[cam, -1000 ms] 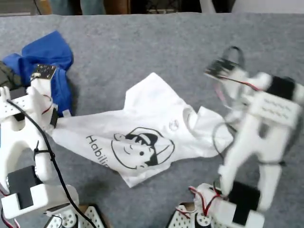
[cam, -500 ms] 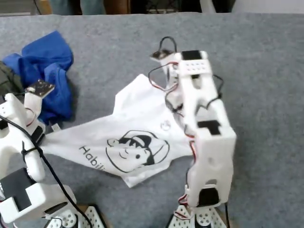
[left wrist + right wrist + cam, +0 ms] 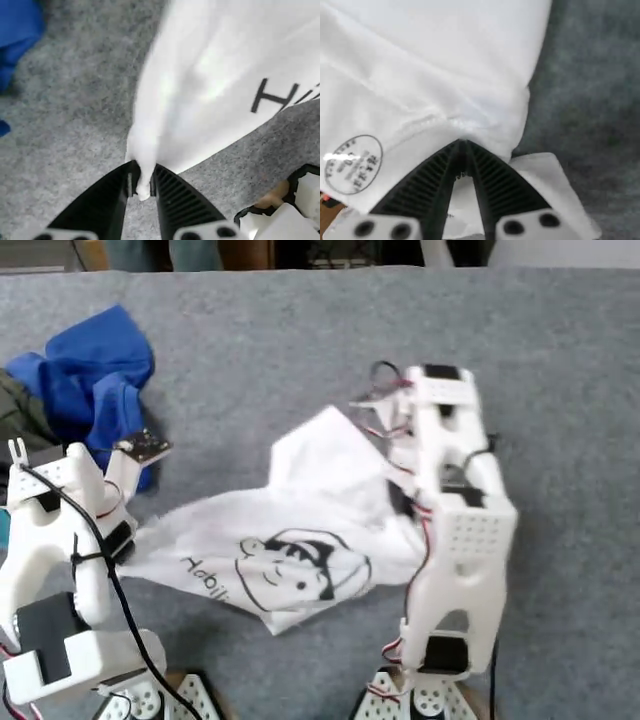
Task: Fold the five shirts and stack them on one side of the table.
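A white shirt (image 3: 300, 490) with a printed face lies crumpled at the middle of the grey table. My left gripper (image 3: 126, 538) is at its left corner. In the left wrist view that gripper (image 3: 142, 184) is shut on a pinch of the white shirt (image 3: 215, 75). My right gripper (image 3: 400, 498) is over the shirt's right side near the collar. In the right wrist view it (image 3: 463, 155) is shut on the white shirt (image 3: 435, 60) just below the collar seam, next to a round label (image 3: 352, 164).
A bunched blue shirt (image 3: 95, 380) lies at the far left, with a dark shirt (image 3: 18, 410) beside it at the table's edge. Blue cloth (image 3: 17, 30) also shows near the left gripper. The grey table (image 3: 560, 360) spreads out to the right and the back.
The right arm swung in from the right side onto the white shirt near its collar. The left gripper moved with the shirt's corner, and the shirt bunched up and shifted.
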{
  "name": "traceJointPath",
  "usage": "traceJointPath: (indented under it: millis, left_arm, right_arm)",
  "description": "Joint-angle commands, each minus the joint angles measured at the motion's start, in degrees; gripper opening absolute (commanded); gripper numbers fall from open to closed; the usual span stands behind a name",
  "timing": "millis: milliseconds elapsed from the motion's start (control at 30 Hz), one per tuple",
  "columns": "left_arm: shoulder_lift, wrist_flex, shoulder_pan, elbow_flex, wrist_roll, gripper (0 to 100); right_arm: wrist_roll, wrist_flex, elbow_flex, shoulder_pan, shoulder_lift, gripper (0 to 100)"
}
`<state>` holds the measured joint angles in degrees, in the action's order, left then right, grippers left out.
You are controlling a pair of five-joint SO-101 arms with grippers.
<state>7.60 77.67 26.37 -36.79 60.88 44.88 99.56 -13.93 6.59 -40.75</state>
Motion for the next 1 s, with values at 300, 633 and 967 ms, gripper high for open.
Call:
traceJointPath:
  millis: [300, 633, 967]
  left_arm:
    - [2.02, 2.73, 5.05, 3.03, 4.48, 3]
    - [2.02, 2.37, 2.33, 1.54, 4.22, 3]
    - [2.02, 2.29, 2.77, 1.54, 4.22, 3]
  right_arm:
    - [20.40, -6.24, 27.03, 12.66, 23.69, 1.5]
    - [12.31, 0.70, 6.64, 9.05, 30.20, 5.0]
    - [5.01, 1.23, -9.45, -2.02, 21.85, 15.2]
